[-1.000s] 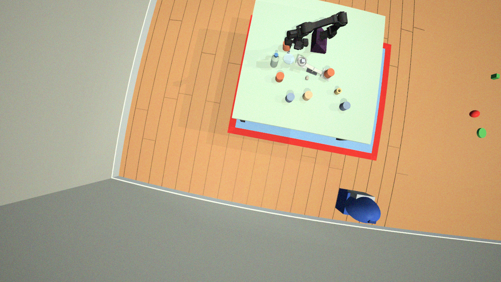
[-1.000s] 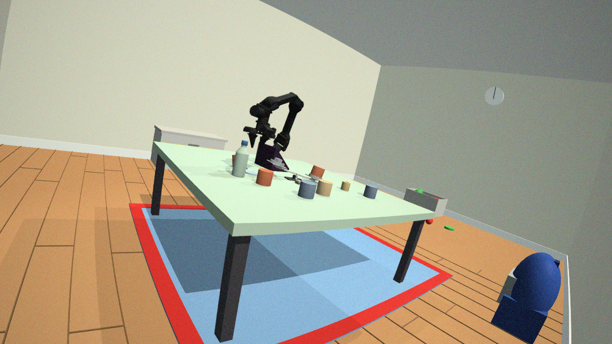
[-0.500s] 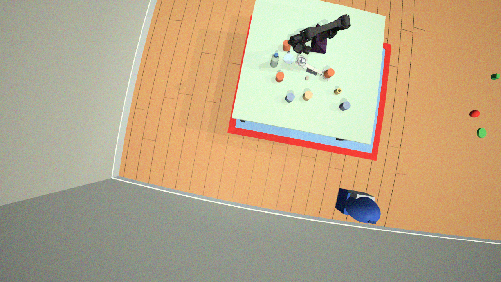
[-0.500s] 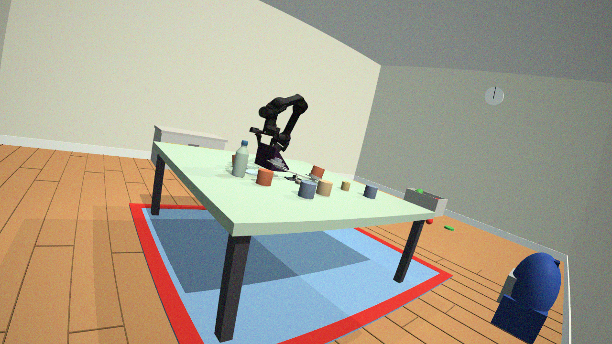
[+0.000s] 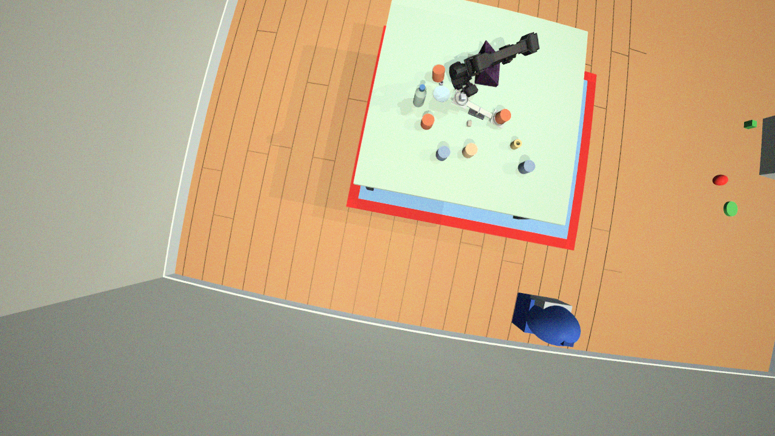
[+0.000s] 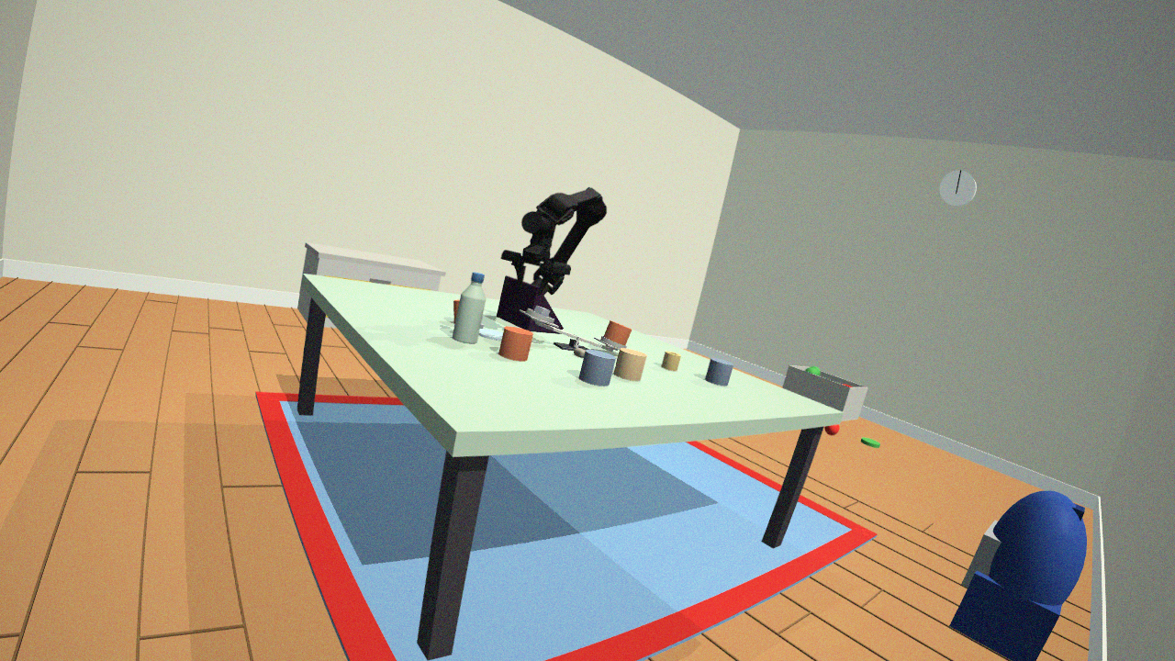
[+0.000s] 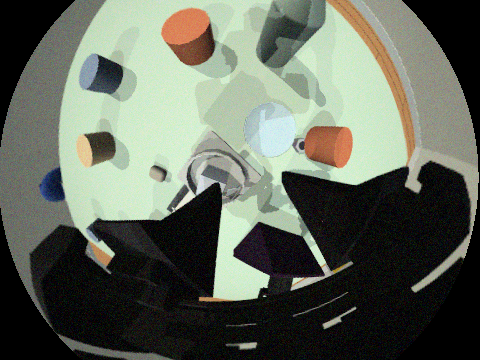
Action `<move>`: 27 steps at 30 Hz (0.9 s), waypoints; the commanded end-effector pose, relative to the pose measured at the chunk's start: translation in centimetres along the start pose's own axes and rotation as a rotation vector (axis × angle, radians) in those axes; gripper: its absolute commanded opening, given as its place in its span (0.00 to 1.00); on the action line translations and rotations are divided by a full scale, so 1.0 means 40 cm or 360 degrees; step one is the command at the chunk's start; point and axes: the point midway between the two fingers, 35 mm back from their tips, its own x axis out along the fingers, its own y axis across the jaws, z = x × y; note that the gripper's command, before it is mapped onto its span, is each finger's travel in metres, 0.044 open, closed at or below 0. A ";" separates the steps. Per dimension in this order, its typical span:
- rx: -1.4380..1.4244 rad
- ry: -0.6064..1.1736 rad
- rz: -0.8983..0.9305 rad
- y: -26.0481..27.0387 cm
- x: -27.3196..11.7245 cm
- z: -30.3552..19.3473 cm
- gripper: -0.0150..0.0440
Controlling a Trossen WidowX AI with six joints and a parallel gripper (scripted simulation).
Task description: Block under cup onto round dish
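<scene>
A grey block lies uncovered in one pan of the balance. That end stands higher. An orange cup stands on the other, lower end; in the wrist view my finger hides it. The other orange cup stands on the table beside the round pale-blue dish, partly behind the bottle in the exterior view. The dish is empty, with no cup above it. My gripper is partly open and empty, above and beside the block's pan.
A bottle and a third orange cup stand near the dish. A small nut lies between dish and cup. Blue cylinders, a tan cylinder and a small beige piece are farther out.
</scene>
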 end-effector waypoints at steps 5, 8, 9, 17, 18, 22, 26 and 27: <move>0.0460 0.0034 -0.0001 0.061 0.001 -0.017 0.69; 0.0621 0.0044 -0.0004 0.080 0.001 -0.024 0.69; 0.0675 0.0047 -0.0005 0.087 0.001 -0.026 0.69; 0.0862 0.0059 -0.0011 0.109 0.001 -0.035 0.69; 0.0862 0.0059 -0.0011 0.109 0.001 -0.035 0.69; 0.0862 0.0059 -0.0010 0.109 0.014 -0.035 0.69; 0.0862 0.0059 -0.0010 0.110 0.039 -0.036 0.69; 0.0862 0.0059 -0.0010 0.110 0.039 -0.036 0.69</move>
